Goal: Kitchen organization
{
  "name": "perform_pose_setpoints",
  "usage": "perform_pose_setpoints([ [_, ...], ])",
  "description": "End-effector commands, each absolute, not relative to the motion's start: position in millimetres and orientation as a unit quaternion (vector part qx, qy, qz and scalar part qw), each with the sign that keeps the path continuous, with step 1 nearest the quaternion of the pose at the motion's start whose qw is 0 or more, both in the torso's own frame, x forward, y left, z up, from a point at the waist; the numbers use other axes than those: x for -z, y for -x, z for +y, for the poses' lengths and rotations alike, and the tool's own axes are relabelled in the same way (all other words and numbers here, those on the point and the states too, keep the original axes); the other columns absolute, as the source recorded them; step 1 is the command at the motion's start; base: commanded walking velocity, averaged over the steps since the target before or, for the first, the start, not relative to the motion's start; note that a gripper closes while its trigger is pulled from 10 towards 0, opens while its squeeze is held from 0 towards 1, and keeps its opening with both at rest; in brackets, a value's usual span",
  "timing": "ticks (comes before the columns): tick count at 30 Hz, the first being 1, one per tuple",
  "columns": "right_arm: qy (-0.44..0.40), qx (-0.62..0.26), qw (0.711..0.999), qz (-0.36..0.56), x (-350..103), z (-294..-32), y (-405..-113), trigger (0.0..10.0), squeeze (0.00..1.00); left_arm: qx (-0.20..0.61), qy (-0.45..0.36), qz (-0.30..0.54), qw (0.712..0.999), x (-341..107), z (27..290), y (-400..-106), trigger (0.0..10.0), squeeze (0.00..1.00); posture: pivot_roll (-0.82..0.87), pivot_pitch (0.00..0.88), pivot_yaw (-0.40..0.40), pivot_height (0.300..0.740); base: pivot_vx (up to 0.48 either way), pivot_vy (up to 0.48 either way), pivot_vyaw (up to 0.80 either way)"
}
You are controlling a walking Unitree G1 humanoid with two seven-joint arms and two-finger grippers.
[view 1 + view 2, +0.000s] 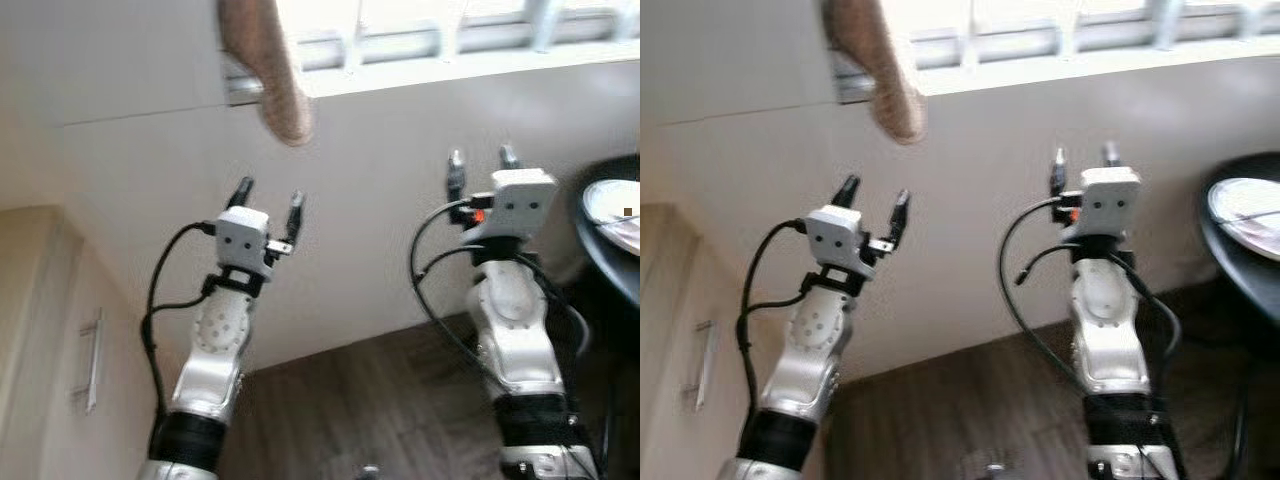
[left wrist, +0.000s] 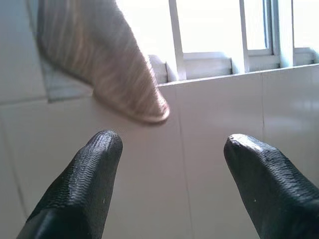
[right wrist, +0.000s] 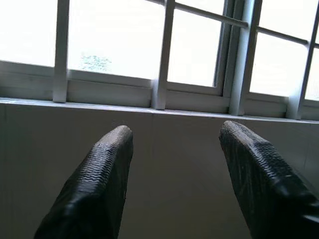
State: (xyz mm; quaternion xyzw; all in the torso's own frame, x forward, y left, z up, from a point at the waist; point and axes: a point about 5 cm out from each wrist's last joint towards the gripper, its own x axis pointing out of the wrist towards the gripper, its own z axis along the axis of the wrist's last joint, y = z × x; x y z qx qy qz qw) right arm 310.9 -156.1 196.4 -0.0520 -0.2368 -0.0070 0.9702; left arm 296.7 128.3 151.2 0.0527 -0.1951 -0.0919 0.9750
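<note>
Silver arms raised toward a pale tiled wall, nothing held.
Left gripper (image 1: 268,200) and right gripper (image 1: 482,158) hold their fingers apart, probably awaiting something; a white plate (image 1: 606,200) sits at the round black table's (image 1: 600,262) edge.

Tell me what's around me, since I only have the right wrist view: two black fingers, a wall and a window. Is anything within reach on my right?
Observer: A dark round table stands at the right edge, with a white plate on it. The right gripper points at the wall, open, holding nothing.
Operator: And the left arm?
Observer: It is raised too, the left gripper open and empty, aimed at the wall below a brown hanging cloth.
Operator: Anything on the far left?
Observer: A pale cabinet door with a metal handle.
</note>
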Motion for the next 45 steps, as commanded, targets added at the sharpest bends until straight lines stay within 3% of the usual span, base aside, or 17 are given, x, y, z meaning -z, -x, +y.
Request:
perform_pose_setpoints([
  [1,0.057,0.018,0.969,-0.240,-198.7,-162.8,-310.5,10.0,0.00,0.104,-0.047,-0.201,0.973,-153.9,119.7,-296.6,10.0,0.00,-0.09,0.000,0.024,0.740,0.000,-0.480,-0.80],
  [15,0.065,0.021,0.968,-0.240,-199.0,-163.7,-311.1,10.0,0.00,0.103,-0.047,-0.202,0.973,-153.9,118.9,-296.8,10.0,0.00,-0.09,0.000,0.024,0.740,0.000,-0.480,-0.80],
  [27,0.073,0.023,0.972,-0.224,-194.8,-163.3,-313.0,10.0,0.00,0.103,-0.047,-0.200,0.973,-153.5,119.0,-296.6,10.0,0.00,-0.09,0.000,0.023,0.740,0.000,-0.080,0.00],
  [34,0.071,0.026,0.973,-0.218,-193.1,-163.3,-314.2,10.0,0.00,0.103,-0.049,-0.199,0.973,-153.3,118.8,-297.1,10.0,0.00,-0.09,0.000,0.024,0.740,0.000,-0.456,0.00],
  [45,0.058,0.033,0.977,-0.203,-189.9,-164.7,-316.5,10.0,0.00,0.104,-0.053,-0.194,0.974,-152.1,118.8,-297.9,10.0,0.00,-0.09,0.000,0.025,0.740,0.000,0.000,0.00],
])
